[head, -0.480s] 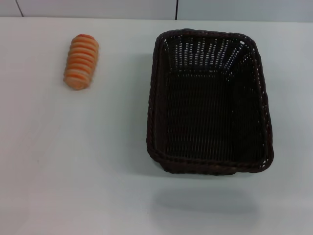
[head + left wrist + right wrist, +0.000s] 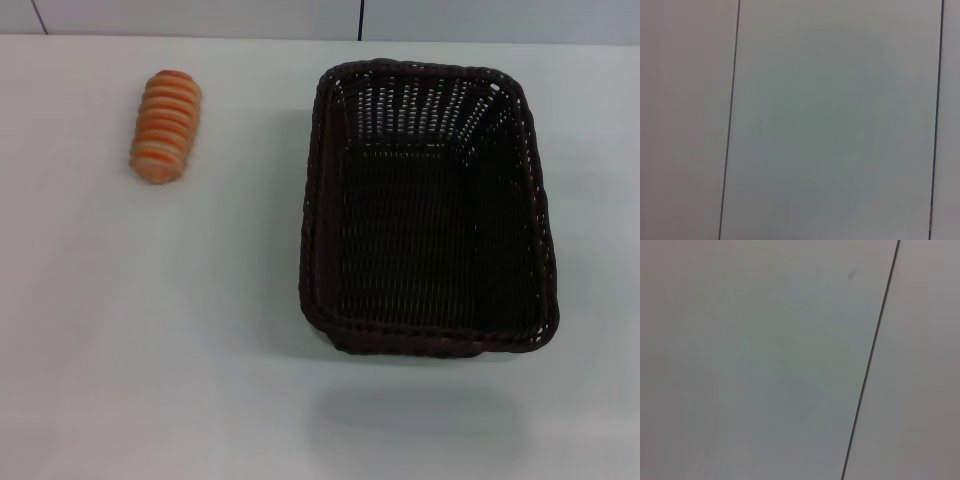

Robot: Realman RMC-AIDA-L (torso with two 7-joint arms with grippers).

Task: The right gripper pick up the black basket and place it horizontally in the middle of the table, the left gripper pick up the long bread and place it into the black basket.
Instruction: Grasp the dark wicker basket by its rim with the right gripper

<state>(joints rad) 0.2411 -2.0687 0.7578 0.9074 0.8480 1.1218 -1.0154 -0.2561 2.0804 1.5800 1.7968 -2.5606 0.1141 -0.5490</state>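
Head view: you have the black basket (image 2: 428,205) in the right half of the frame, standing upright on the white table (image 2: 150,330), its opening facing up. Its long side runs from the top of the frame toward the bottom, not across. The braided rim is complete all round; the open-weave sloping walls show pale table through the gaps at the far end. Nothing lies inside it.

The long bread (image 2: 166,125) sits at the upper left of the frame, well apart from the basket, lying flat on the table with its long axis nearly parallel to the basket's long side, tilted slightly. Orange-brown with pale crosswise stripes, both rounded ends visible.

A soft shadow falls on the table below the basket's near edge.

Neither hand appears in the head view. Left wrist view and right wrist view: you see only pale flat panels crossed by thin dark seam lines; no fingers show, so the state of either hand cannot be told.
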